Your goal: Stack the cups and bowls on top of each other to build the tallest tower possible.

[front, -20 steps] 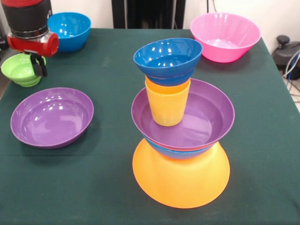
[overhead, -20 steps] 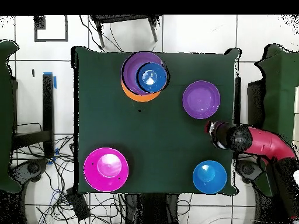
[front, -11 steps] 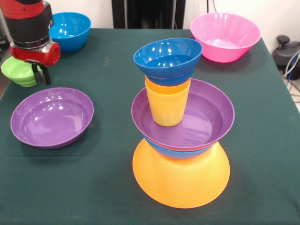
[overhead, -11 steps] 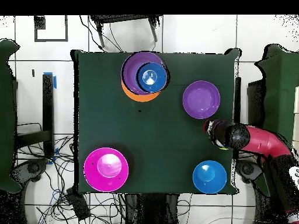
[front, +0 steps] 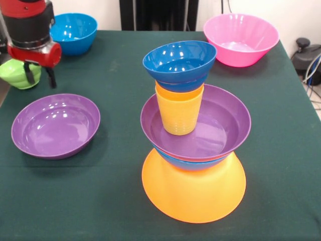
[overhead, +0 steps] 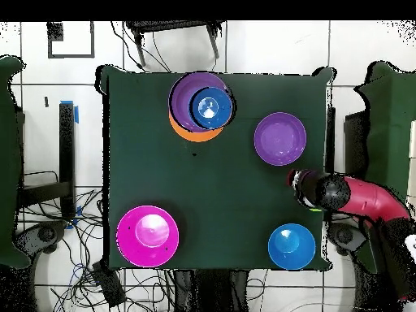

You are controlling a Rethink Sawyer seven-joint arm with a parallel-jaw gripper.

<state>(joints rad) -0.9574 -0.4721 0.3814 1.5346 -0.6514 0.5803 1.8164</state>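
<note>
the tower stands at the centre of the front view: a yellow-orange bowl upside down as base, a blue bowl just showing under a purple bowl, a yellow cup standing in that, and a dark blue bowl seated on the cup. a second purple bowl lies apart at the left, a bright blue bowl at the upper left and a pink bowl at the upper right of the green table.

the gripper hangs at the upper left, just in front of the green bowl. two dark fingers are seen apart with nothing between them; whether the bowl's rim is touched cannot quite be told from here.

the green bowl seems to be the piece being addressed. for a clean pick, one finger would best be set inside the rim and one outside, and the bowl lifted level. placement on the dark blue bowl should be centred and gentle, since the cup beneath is a narrow support and could be tipped by a sideways push.
</note>
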